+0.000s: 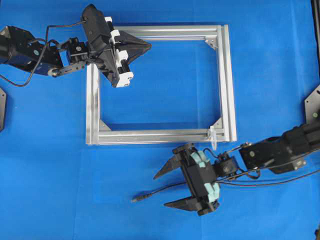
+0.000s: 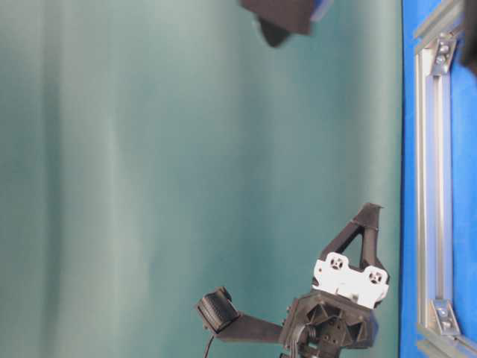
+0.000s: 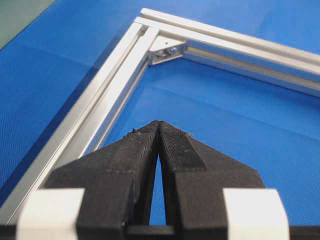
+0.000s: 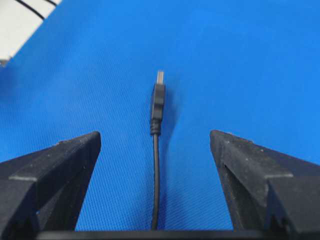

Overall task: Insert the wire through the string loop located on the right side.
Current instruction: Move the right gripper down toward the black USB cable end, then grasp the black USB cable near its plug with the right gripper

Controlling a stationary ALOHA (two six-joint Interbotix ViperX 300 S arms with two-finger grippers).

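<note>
The wire point(image 1: 165, 188) lies on the blue cloth in front of the silver frame point(image 1: 227, 80), with its plug tip point(image 1: 135, 199) pointing left. My right gripper point(image 1: 160, 191) is open and straddles the wire without touching it. In the right wrist view the wire point(image 4: 155, 170) runs up the middle between the two fingers to the plug point(image 4: 158, 100). The string loop point(image 1: 213, 138) hangs whitish on the frame's near bar by its right corner, apart from the wire. My left gripper point(image 1: 149, 46) is shut and empty over the frame's far left corner, and its tips point(image 3: 159, 123) meet.
Corner brackets point(image 3: 167, 47) sit inside the frame's corners. Black mounts stand at the left edge point(image 1: 1, 107) and the right edge point(image 1: 314, 105) of the cloth. The right arm's own cables point(image 1: 280, 177) trail to the right. A green backdrop point(image 2: 149, 179) fills the table-level view.
</note>
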